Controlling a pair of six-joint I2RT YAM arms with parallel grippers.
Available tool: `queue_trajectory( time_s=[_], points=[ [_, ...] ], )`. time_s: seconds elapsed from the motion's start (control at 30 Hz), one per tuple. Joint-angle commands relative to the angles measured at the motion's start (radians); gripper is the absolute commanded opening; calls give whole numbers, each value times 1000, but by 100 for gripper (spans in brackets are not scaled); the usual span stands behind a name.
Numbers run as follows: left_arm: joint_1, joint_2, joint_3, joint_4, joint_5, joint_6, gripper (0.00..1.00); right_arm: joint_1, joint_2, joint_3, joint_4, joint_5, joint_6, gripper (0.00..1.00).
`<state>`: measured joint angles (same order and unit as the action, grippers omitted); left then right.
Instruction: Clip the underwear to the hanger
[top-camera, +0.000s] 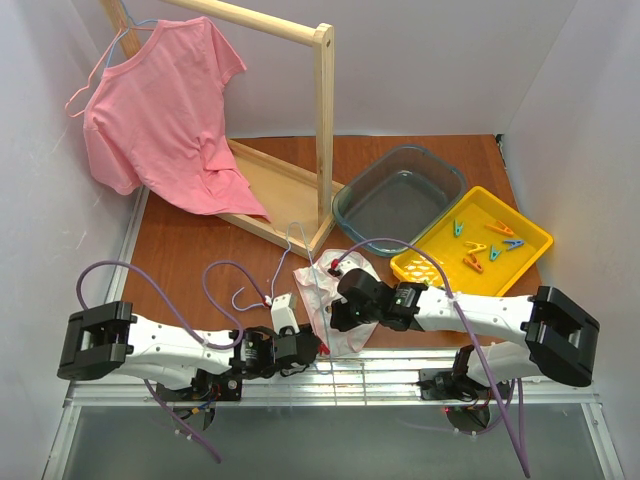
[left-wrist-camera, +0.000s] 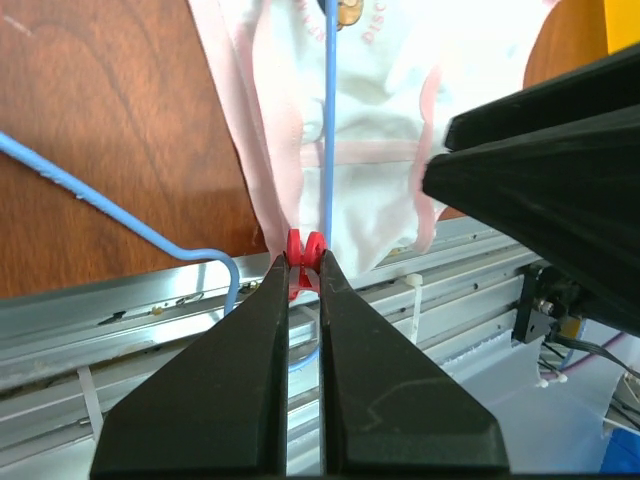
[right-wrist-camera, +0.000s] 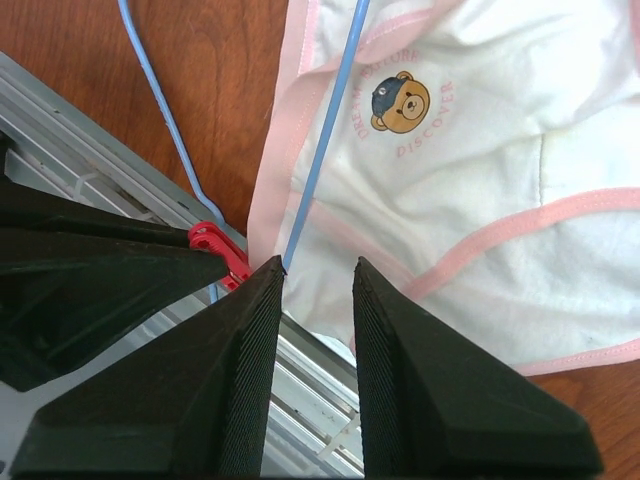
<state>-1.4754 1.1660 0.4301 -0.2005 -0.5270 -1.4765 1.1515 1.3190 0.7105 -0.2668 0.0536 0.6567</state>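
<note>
From above, we are looking down on a brown wooden table (top-camera: 180, 260). The underwear (top-camera: 318, 285), white with pink trim, is lying at the near middle of it. The hanger (top-camera: 298, 240), a thin light-blue wire, is lying partly across its left side. The left gripper (top-camera: 318, 345) is reaching in from the left and the right gripper (top-camera: 335, 315) from the right, and both are meeting over the near end of the fabric. At far left a pink T-shirt (top-camera: 165, 110) is hanging on a wooden rail stand (top-camera: 324, 130). At right, a grey tub (top-camera: 400, 200) and a yellow tray (top-camera: 425, 265) holding coloured pegs (top-camera: 475, 248) are sitting close to the underwear.

In the left wrist view, we are seeing the left gripper (left-wrist-camera: 304, 268) pressed almost fully together, pinching a red clip (left-wrist-camera: 296, 246) at its tips. The hanger wire (left-wrist-camera: 328, 120) is running straight away from the clip across the underwear (left-wrist-camera: 380, 100). The right gripper's dark body is filling the right side.

In the right wrist view, the right gripper (right-wrist-camera: 318, 272) is standing partly open with a clear gap, and we are seeing nothing gripped between its fingers. It is hovering over the near edge of the underwear (right-wrist-camera: 480, 170), which is showing a small bear print. The hanger wire (right-wrist-camera: 330, 130) is slanting down to just beside its left fingertip. The red clip (right-wrist-camera: 222, 250) is sitting just to the left, held in the left gripper's dark tip.
</note>
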Motion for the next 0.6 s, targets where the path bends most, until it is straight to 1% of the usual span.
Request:
queue_trajectory(
  time_s=[0.0, 0.43, 0.57],
  points=[
    [-32, 15, 35, -60, -97, -76, 0, -4, -43, -16, 3, 28, 17, 25],
    [-80, 35, 98, -119, -200, -152, 0, -4, -56, -40, 1, 8, -9, 22],
    [-83, 60, 124, -125, -212, -165, 0, -4, -49, -32, 0, 0, -29, 18]
  ],
)
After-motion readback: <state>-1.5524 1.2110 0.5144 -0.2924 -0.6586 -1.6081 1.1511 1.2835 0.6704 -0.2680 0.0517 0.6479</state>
